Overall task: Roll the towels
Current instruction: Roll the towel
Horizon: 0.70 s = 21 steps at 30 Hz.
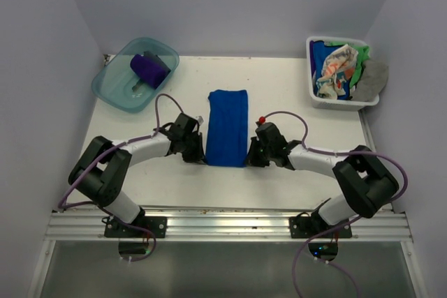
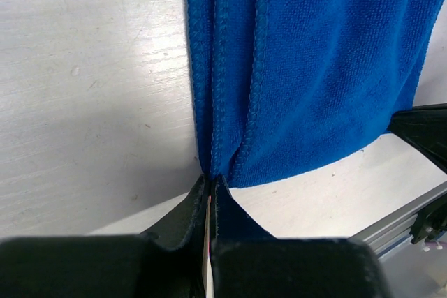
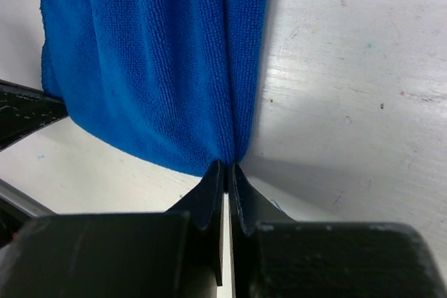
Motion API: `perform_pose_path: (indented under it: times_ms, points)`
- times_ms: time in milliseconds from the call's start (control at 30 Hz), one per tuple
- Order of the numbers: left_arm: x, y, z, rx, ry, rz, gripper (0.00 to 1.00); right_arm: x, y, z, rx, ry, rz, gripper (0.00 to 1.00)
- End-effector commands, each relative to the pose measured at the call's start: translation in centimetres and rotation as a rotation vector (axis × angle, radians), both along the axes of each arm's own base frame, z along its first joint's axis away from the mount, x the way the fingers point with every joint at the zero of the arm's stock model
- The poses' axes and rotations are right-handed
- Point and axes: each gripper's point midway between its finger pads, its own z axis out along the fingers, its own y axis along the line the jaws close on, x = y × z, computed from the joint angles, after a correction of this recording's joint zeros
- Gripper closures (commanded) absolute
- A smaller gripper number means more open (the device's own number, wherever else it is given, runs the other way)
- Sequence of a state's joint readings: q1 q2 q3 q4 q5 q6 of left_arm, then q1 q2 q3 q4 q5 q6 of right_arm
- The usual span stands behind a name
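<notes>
A royal blue towel (image 1: 228, 125) lies folded into a long strip in the middle of the table. My left gripper (image 1: 198, 153) is shut on its near left corner (image 2: 213, 165). My right gripper (image 1: 253, 155) is shut on its near right corner (image 3: 230, 155). In both wrist views the jaws stand closed with the blue cloth (image 2: 314, 61) (image 3: 154, 61) pinched at their tips. A rolled purple towel (image 1: 149, 70) lies in the teal tub (image 1: 113, 90). Several more towels, cream with lettering (image 1: 335, 68), green (image 1: 361, 57) and grey (image 1: 371, 78), sit in the white basket (image 1: 316, 97).
The teal tub stands at the back left and the white basket at the back right. White walls enclose the table on three sides. An aluminium rail (image 1: 223, 225) runs along the near edge.
</notes>
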<state>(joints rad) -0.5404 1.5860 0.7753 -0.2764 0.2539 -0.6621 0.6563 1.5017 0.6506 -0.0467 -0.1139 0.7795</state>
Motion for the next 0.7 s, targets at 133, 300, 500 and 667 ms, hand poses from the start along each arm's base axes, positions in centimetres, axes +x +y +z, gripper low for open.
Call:
perform_pose_path:
  times_ms: [133,300,500,667]
  points:
    - [2.0,-0.5,4.1,-0.006,-0.081,0.027,1.00,2.4,-0.3,4.7,-0.028,-0.140,-0.026,1.00]
    - [3.3,-0.8,5.6,0.008,-0.102,0.042,1.00,3.4,-0.3,6.0,-0.053,-0.172,-0.027,1.00]
    - [6.6,-1.0,7.2,0.028,-0.143,0.081,1.00,6.0,-0.4,7.8,-0.101,-0.231,-0.045,1.00]
    - [9.0,-0.5,7.8,0.028,-0.168,0.119,1.00,8.9,-0.3,8.6,-0.113,-0.253,-0.060,1.00]
